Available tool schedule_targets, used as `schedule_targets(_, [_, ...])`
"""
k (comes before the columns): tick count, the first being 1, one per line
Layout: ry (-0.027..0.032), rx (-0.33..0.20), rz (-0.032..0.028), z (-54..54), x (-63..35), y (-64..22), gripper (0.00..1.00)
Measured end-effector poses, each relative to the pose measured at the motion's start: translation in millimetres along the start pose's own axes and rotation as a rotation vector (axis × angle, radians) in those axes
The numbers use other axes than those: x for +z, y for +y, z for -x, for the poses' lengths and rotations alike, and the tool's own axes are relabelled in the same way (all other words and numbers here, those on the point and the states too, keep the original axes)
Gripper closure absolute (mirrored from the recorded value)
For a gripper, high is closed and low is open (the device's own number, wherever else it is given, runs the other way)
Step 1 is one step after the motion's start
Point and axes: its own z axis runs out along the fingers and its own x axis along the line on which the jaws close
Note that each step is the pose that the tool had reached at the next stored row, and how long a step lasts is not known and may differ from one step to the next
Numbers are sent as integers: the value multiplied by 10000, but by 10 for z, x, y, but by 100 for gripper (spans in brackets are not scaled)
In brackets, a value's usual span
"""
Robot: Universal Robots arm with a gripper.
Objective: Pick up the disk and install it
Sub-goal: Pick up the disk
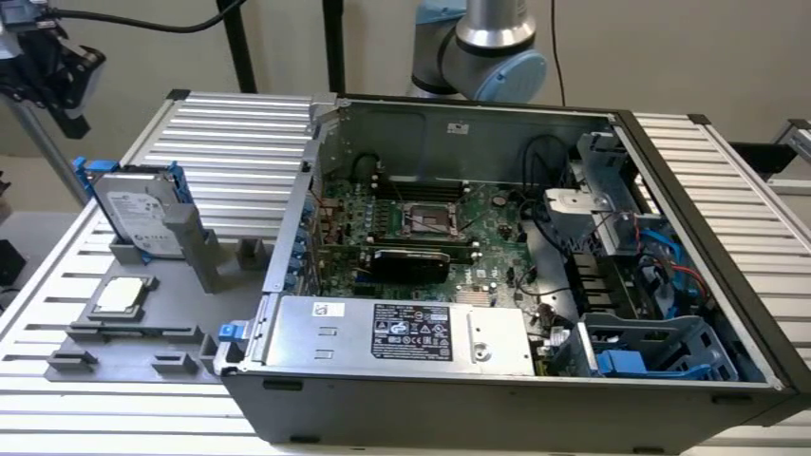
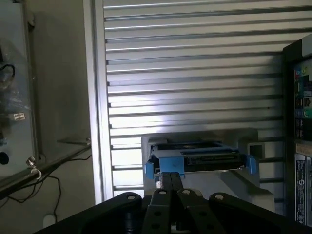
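Spreading under everything in the exterior view is a ribbed aluminium desk (image 1: 241, 133), and most of it is taken up by an open grey computer case (image 1: 507, 404) lying with its side panel off. Inside the case a green motherboard (image 1: 419, 214) sits towards the back, with a silver power supply (image 1: 405, 332) bearing a black label along the near wall and a grey-blue drive cage (image 1: 659, 347) in the corner at the exterior view's right. Behind the case rises the silver and pale-blue robot arm (image 1: 488, 43).

On the desk at the exterior view's left, just beside the case, lies a flat grey fixture plate (image 1: 127, 342). The disk (image 1: 137, 214) stands on edge in an upright holder at the far end of that plate, tilted slightly, its white label facing the camera and its blue carrier bracket showing along its edges. Nearer the camera on the same plate, the small square silver CPU chip (image 1: 120, 296) lies flat in its own seat, apart from the disk.

The black pincer (image 1: 66, 104) hangs above the disk near the upper corner at the exterior view's left, well clear of it. In the wrist view its two fingers (image 2: 163, 195) are clenched together with nothing between them, pointing towards the disk (image 2: 204, 157), seen edge-on in its holder against the ribbed desk.
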Motion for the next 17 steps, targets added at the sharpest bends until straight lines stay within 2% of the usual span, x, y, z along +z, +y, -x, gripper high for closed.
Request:
schedule_targets(3, [7, -287, 1, 15, 3, 1, 100])
schedule_targets(17, [87, -2835, -4, 17, 35, 0, 100])
